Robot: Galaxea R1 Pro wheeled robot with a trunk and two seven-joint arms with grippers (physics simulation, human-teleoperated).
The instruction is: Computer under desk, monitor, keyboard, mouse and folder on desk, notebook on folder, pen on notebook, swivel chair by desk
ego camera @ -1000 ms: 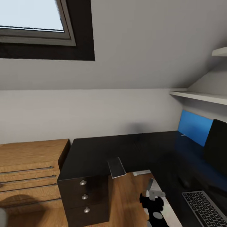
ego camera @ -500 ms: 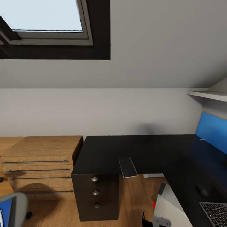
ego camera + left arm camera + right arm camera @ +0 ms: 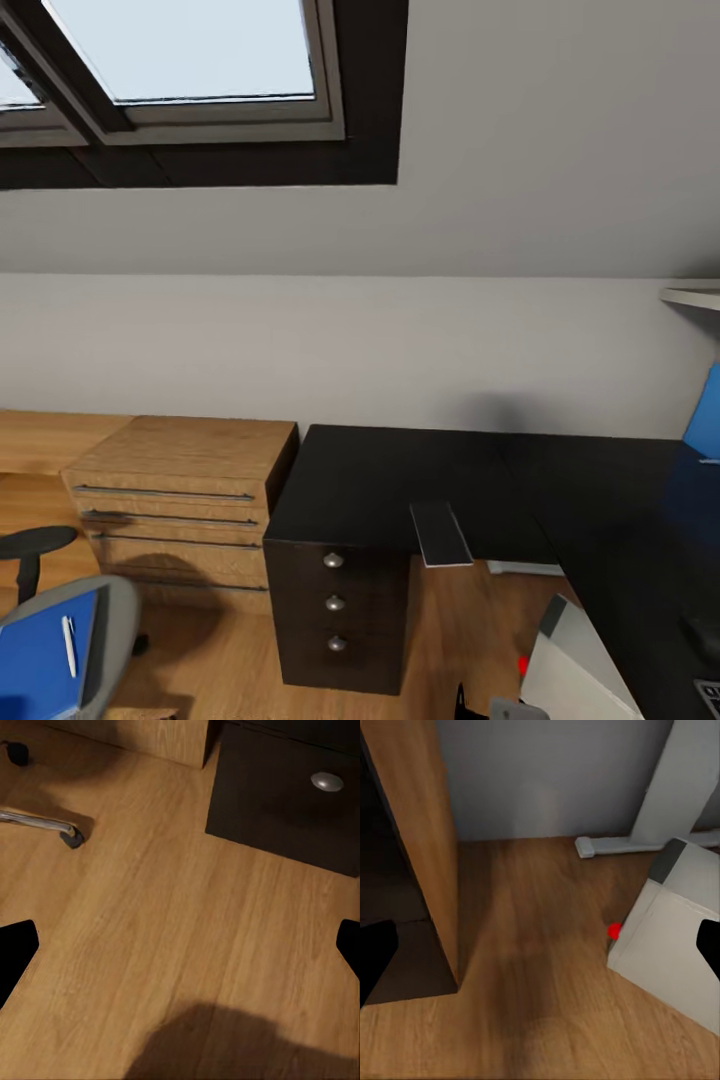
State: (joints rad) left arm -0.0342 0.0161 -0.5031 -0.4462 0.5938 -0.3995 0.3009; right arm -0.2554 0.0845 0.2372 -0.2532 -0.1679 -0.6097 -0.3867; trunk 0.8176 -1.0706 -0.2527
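Left gripper (image 3: 180,945) agape; right gripper (image 3: 540,952) likewise

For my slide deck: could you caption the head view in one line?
Attic bedroom: black desk with drawer unit, grey computer on the floor beside it, blue folder and pen on the swivel chair.

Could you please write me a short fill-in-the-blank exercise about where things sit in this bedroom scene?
1. The blue folder lies on the seat of the swivel ____.
2. The whitish pen rests on top of the ____.
3. The black drawer unit has ____ round silver knobs.
4. The computer stands on the wooden ____.

Missing words: chair; folder; three; floor
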